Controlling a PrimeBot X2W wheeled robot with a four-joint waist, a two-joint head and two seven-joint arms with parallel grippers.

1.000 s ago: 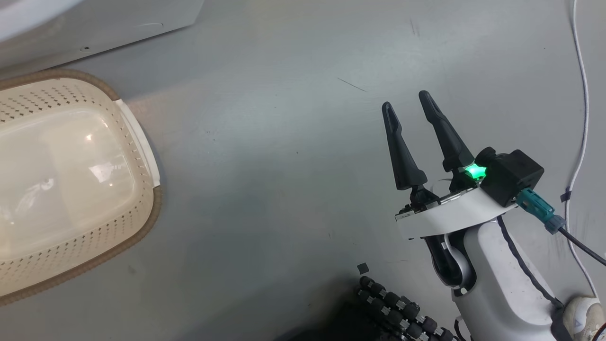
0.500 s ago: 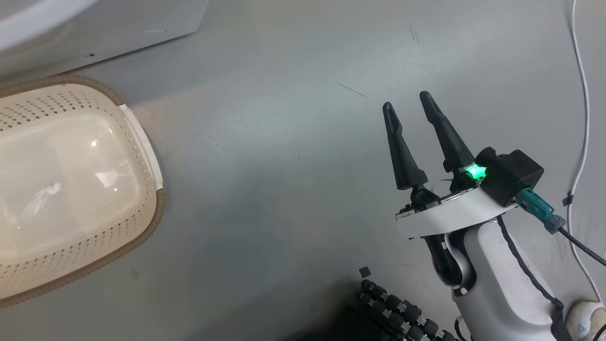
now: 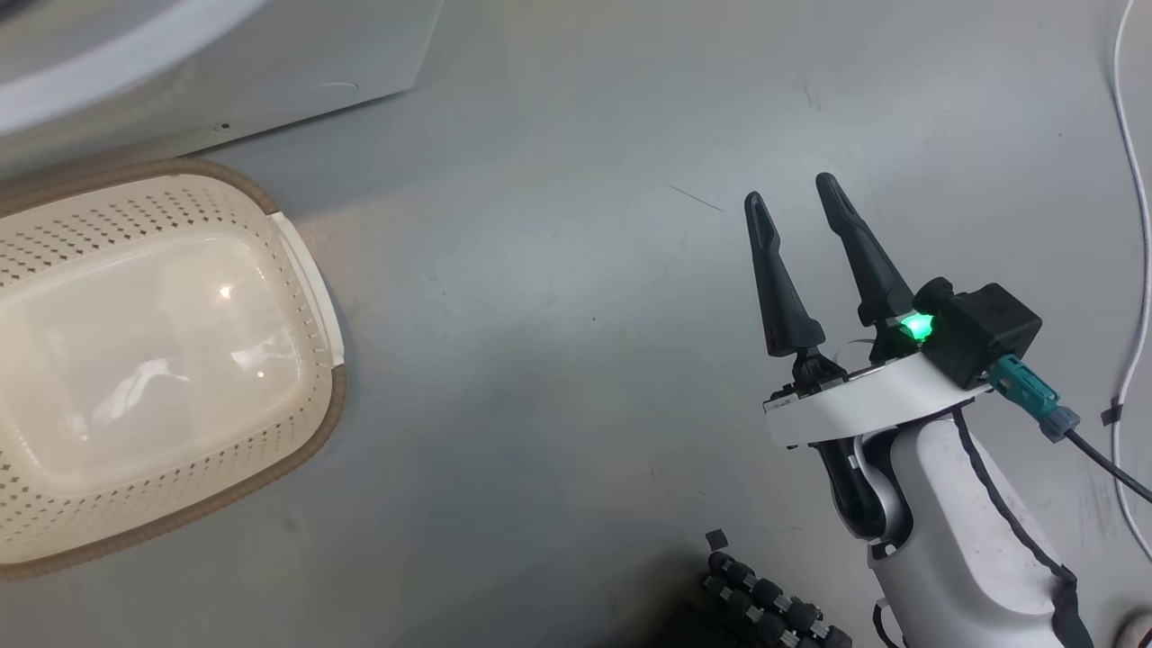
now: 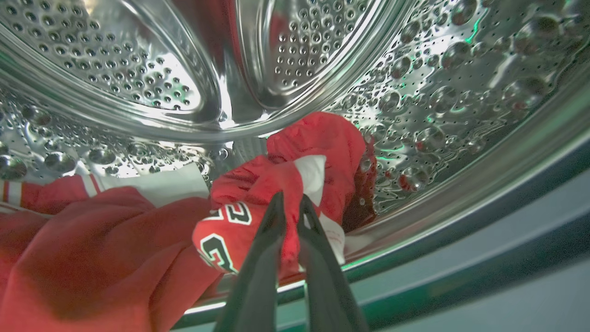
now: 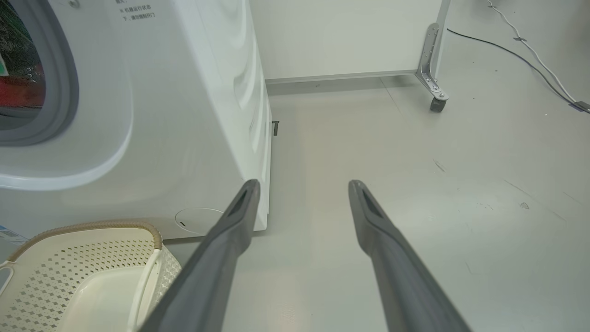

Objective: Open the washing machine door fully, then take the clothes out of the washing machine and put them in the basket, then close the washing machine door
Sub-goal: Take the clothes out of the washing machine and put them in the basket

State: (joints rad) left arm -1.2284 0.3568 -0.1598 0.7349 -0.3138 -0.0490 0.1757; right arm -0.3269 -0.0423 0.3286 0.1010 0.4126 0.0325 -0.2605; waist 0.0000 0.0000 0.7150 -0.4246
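Observation:
My left gripper (image 4: 289,203) is inside the washing machine's shiny perforated drum (image 4: 184,69). Its fingers are shut on a fold of red clothes printed with white-outlined dark letters. More red and white clothes (image 4: 92,258) lie to the left on the drum's bottom. The white washing machine (image 5: 184,92) stands at the left, its grey-rimmed opening (image 5: 64,92) showing red inside. The cream basket (image 3: 306,270) sits empty on the floor in front of the machine (image 3: 270,72); its brown rim (image 5: 92,226) shows low left. My right gripper (image 3: 792,189) hovers open over bare floor, its fingers (image 5: 230,230) holding nothing. The washing machine door is out of view.
Grey floor stretches between the basket and my right arm. A white cable (image 3: 1129,180) runs along the right edge. A black beaded part (image 3: 765,603) lies at the bottom. A panel's metal leg with a caster (image 5: 435,103) stands beyond the machine.
The head camera has shifted, so the basket and machine corner sit further right and lower. My left gripper has closed. The right gripper stays open in the same pose.

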